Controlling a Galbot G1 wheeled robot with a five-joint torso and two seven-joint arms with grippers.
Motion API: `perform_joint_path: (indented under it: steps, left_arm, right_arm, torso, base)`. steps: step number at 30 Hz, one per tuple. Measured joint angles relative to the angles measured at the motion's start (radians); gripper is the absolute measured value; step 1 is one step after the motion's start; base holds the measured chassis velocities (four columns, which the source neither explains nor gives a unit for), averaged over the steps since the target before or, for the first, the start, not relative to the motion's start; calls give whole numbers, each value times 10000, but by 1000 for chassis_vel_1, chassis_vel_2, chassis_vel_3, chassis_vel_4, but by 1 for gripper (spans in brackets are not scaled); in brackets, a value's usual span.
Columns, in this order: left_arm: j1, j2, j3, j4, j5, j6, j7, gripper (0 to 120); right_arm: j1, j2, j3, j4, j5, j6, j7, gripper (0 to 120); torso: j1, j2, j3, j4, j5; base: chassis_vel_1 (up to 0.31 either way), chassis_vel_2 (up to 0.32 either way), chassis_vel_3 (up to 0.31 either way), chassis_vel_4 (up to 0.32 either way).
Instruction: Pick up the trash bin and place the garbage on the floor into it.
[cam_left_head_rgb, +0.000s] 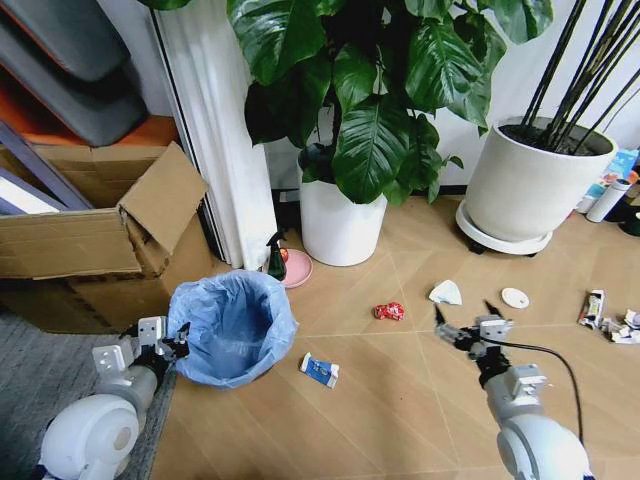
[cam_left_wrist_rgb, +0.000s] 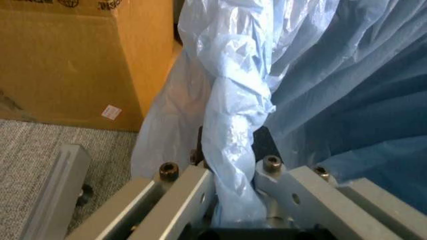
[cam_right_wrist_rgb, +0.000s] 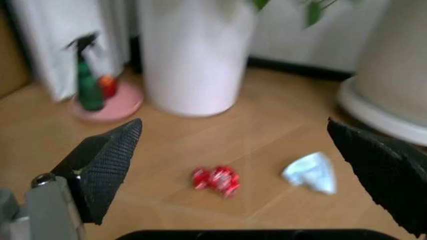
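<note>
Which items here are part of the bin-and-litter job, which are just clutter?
Job: trash bin, rim clamped by left gripper; red wrapper; pale tissue; white disc; white-blue wrapper; open right gripper above the floor.

Clutter: green spray bottle, plant pots, cardboard box.

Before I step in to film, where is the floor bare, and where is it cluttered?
Bare floor lies between the white-blue wrapper and the right gripper. Crowded: the red wrapper, tissue and white disc ahead, more litter at right.
</note>
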Motion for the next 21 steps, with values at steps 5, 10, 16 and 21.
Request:
perform_joint_path:
  steps: [5, 10, 16, 21]
  left_arm:
    - [127, -55, -74, -134, 107, -22, -3, 0]
    - [159, -132, -131, -168, 176, -32, -2, 0]
    - [129, -363, -165, -181, 271, -37, -13, 0]
    - [165, -393, -216, -199, 301, -37, -40, 0]
  right_arm:
    - [648, -1420, -1253, -829, 340, -88, -229, 100]
    - [1260, -2267, -2197, -1283, 772, -87, -482, 100]
    - [3702, -3121, -5060, -2630, 1862, -161, -962, 100]
    - [5035, -2678, -6760, -4114, 1911, -187, -1017, 100]
  torso:
    - [1, 0, 1, 1, -2]
    - [1, 0, 1, -1, -1]
    - [2, 0, 2, 3, -4]
    - [2, -1, 2, 2, 0]
  base:
    - [0, 0, 0, 0]
    - [0, 0, 0, 0]
    - [0, 0, 0, 0]
    - [0, 0, 0, 0]
